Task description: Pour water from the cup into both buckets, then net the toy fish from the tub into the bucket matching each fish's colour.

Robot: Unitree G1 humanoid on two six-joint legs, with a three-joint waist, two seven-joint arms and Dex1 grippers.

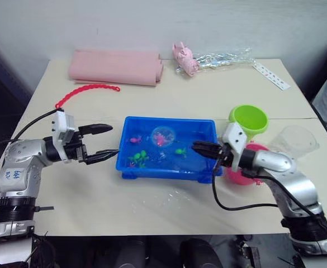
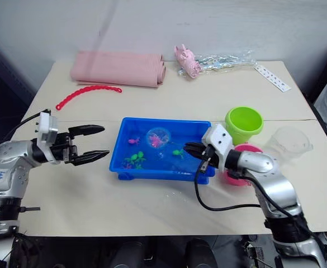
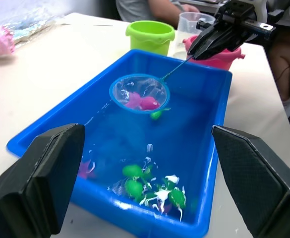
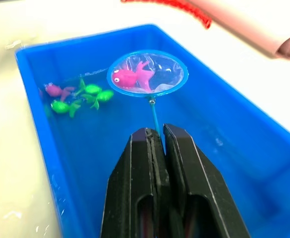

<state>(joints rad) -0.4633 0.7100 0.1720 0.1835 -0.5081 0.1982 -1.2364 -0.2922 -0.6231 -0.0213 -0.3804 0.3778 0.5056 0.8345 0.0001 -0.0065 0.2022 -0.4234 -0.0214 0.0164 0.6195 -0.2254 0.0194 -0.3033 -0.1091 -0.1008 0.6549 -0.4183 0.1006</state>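
Pale tabletop [image 1: 169,100] spreads out before me under a plain light wall, with the blue tub [image 1: 131,159] sitting near its middle. My right gripper [image 4: 155,136] is clenched on the thin handle of the net [image 4: 147,73], reaching in over the tub's right end; the hoop hangs above the middle of the tub with a pink fish [image 4: 129,78] lying in the mesh. More toy fish [image 3: 135,186] sit in the tub, a cluster of green ones and a pink one toward its near-left part and a lone green one [image 1: 180,151] nearer the right. My left gripper [image 1: 100,143] hovers just beside the tub's left wall, fingers spread apart and grasping nothing. To the right of the tub the green bucket [image 1: 248,120] stands farther back, and the pink bucket [image 2: 237,177] stands nearer, partly hidden behind my right wrist. Right of the buckets stands the clear cup [image 1: 295,139], upright. Along the far edge lie a folded pink cloth [image 1: 115,67], a pale pink toy [image 1: 184,58] beside a crinkled clear wrapper [image 1: 224,57], and a white strip [image 1: 271,75]. A red beaded strip [image 1: 85,91] curves on the far-left part of the table.
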